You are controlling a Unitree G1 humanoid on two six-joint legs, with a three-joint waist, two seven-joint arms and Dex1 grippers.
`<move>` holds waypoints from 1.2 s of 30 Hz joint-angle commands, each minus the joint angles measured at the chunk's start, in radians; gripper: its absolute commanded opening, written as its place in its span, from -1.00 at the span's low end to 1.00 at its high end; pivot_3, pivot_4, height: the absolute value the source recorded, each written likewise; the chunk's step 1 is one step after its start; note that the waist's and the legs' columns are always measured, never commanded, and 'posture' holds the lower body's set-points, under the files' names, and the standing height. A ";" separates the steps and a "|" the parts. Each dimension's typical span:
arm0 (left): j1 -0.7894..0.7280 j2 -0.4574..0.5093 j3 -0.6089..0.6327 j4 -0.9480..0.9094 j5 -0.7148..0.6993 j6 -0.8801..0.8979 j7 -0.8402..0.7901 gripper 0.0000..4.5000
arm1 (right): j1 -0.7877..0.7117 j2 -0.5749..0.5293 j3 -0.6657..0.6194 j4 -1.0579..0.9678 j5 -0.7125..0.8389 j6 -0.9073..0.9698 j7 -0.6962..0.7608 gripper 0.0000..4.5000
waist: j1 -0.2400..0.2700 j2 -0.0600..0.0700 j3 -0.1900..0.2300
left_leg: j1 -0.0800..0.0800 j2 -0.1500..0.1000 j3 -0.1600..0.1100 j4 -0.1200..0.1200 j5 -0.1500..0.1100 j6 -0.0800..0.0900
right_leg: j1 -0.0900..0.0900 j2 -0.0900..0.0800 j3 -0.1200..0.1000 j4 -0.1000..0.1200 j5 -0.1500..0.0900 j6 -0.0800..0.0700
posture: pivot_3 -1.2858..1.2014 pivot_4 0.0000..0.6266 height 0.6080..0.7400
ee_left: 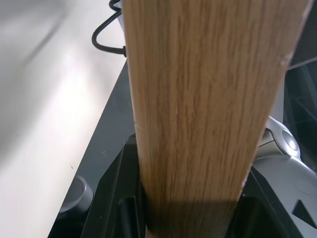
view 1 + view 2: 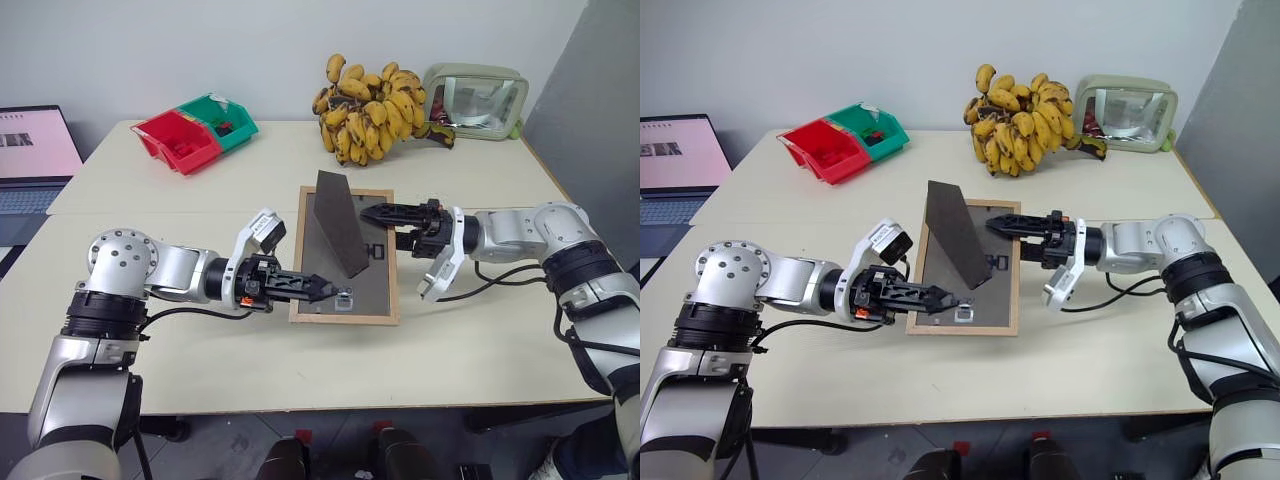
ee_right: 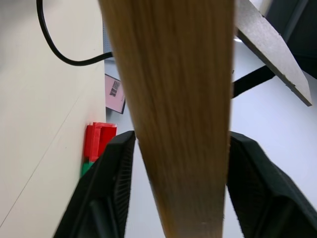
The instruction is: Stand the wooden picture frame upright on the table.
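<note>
Wooden picture frame, gripped at two opposite edges by both grippers, over the table.

Left gripper (image 2: pixel 318 290): black fingers closed on the wooden picture frame (image 2: pixel 372 292), clamping its near-left border; the wood rail runs between its fingers (image 1: pixel 116 198) in the wrist view. Right gripper (image 2: pixel 372 214): fingers set either side of the frame's far-right border, wood rail between them in its wrist view, touching or nearly so. Frame: between the two grippers, back side up, dark grey panel showing, fold-out stand (image 2: pixel 338 222) raised. Table (image 2: pixel 480 350): pale cream, beneath both grippers. Beyond the right gripper: banana bunch (image 2: pixel 375 108), clear pouch (image 2: pixel 476 100). Beyond the left gripper: red and green bins (image 2: pixel 195 132); laptop (image 2: pixel 32 160) further out.
</note>
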 commanded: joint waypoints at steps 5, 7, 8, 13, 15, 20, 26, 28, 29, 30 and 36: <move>0.066 0.004 0.055 -0.124 0.018 -0.013 0.004 -0.43 | -0.019 -0.019 0.008 -0.049 0.055 -0.029 -0.007 -0.39 | -0.001 0.000 0.000 | 0.000 0.000 0.000 0.000 0.000 0.000 | 0.000 0.000 0.000 0.000 0.000 0.000 | 0.03 -0.52 1.00; 0.098 0.006 0.062 -0.148 0.053 -0.032 -0.003 -0.43 | -0.018 -0.021 0.010 -0.045 0.052 -0.029 -0.009 -0.39 | -0.002 0.000 0.000 | 0.000 0.000 0.000 0.000 0.000 0.000 | 0.000 0.000 0.000 0.000 0.000 0.000 | 0.03 -0.52 1.00; 0.106 0.004 0.069 -0.138 0.064 -0.037 -0.007 -0.27 | -0.018 -0.022 0.011 -0.043 0.054 -0.031 -0.009 -0.39 | -0.002 0.000 0.000 | 0.001 0.000 0.000 0.000 0.000 0.000 | 0.000 0.000 0.000 0.001 0.000 0.000 | 0.03 -0.52 1.00; 0.084 0.014 0.144 -0.016 0.121 -0.067 -0.002 0.24 | -0.006 -0.034 0.008 -0.036 0.092 -0.056 0.005 -0.42 | 0.000 0.000 0.000 | 0.001 0.000 0.000 0.001 0.000 0.000 | 0.001 0.000 0.000 0.001 0.000 0.000 | 0.03 -0.52 1.00; 0.068 0.026 0.189 0.030 0.142 -0.081 0.004 0.45 | 0.004 -0.042 0.004 -0.025 0.107 -0.067 0.008 -0.42 | 0.000 0.000 0.000 | 0.001 0.000 0.000 0.001 0.000 0.000 | 0.001 0.000 -0.001 0.001 0.000 0.000 | 0.03 -0.52 1.00; 0.119 0.054 0.307 -0.047 0.120 -0.091 0.041 0.90 | 0.019 -0.042 0.010 0.042 0.180 -0.096 0.054 -0.42 | -0.004 0.000 0.000 | 0.001 0.000 0.000 0.001 0.000 0.000 | 0.001 0.000 0.000 0.000 0.000 0.000 | 0.03 -0.52 1.00; 0.359 0.141 0.330 -0.456 0.582 -0.568 0.089 1.00 | 0.033 0.118 0.001 0.313 0.838 0.026 0.552 -0.43 | -0.012 -0.003 0.000 | 0.008 0.003 0.002 -0.002 -0.001 0.002 | 0.008 -0.004 0.001 -0.001 0.000 -0.001 | 0.03 -0.52 1.00; 0.474 0.176 0.302 -0.548 0.799 -0.792 0.079 1.00 | 0.080 0.199 -0.055 0.212 1.168 0.281 0.895 -0.43 | -0.017 -0.004 0.000 | 0.012 0.004 0.004 -0.004 -0.002 0.004 | 0.011 -0.004 0.003 -0.002 0.000 -0.002 | 0.03 -0.52 1.00; 0.509 0.174 0.310 -0.571 0.848 -0.856 0.073 1.00 | 0.092 0.235 -0.093 0.171 1.288 0.395 1.019 -0.43 | -0.015 -0.004 0.000 | 0.016 0.004 0.005 -0.006 -0.002 0.004 | 0.014 -0.004 0.004 -0.002 0.000 -0.002 | 0.03 -0.52 1.00; 0.535 0.167 0.319 -0.586 0.892 -0.911 0.077 1.00 | 0.097 0.266 -0.127 0.144 1.377 0.514 1.136 -0.43 | -0.011 -0.004 0.000 | 0.017 0.003 0.005 -0.007 -0.002 0.004 | 0.015 -0.005 0.003 -0.002 0.000 -0.002 | 0.03 -0.52 1.00; 0.585 0.124 0.322 -0.691 1.035 -1.086 0.093 1.00 | -0.010 0.479 -0.331 0.292 1.637 1.295 1.492 -0.43 | 0.021 -0.003 0.001 | 0.016 0.002 0.001 -0.006 -0.003 0.005 | 0.015 -0.005 -0.001 -0.002 0.000 -0.002 | 0.03 -0.52 1.00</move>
